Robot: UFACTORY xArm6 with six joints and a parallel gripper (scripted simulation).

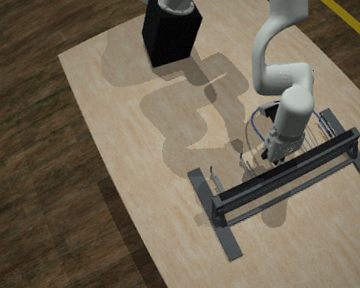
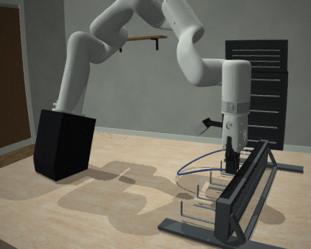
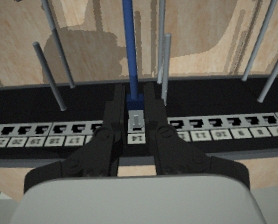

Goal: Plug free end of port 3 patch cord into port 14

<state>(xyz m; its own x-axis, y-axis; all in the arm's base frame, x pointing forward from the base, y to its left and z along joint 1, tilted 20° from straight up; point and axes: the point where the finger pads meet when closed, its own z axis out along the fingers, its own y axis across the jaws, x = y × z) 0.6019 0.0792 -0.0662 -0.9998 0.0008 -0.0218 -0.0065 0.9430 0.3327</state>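
Observation:
The gripper (image 1: 276,159) (image 2: 232,168) (image 3: 134,93) is shut on the cord's plug, one black finger on each side. The plug (image 3: 136,120) has a blue boot and a clear body with its latch tab facing up. It sits in line with port 14, directly behind the white plate 14 (image 3: 136,139). How deep it is in, and whether it is latched, cannot be told. The blue cord (image 1: 252,122) (image 2: 178,173) (image 3: 130,45) runs straight back from the boot, then loops above the table towards the rack's far end. The rack (image 1: 289,167) (image 2: 222,221) stands upright on both feet.
Thin grey cable guide rods (image 2: 181,209) (image 3: 48,75) stick out behind the rack, some close to both sides of the fingers. Neighbouring ports on both sides look empty. The black robot base (image 1: 172,33) (image 2: 65,145) stands at the other end of the table (image 1: 126,130).

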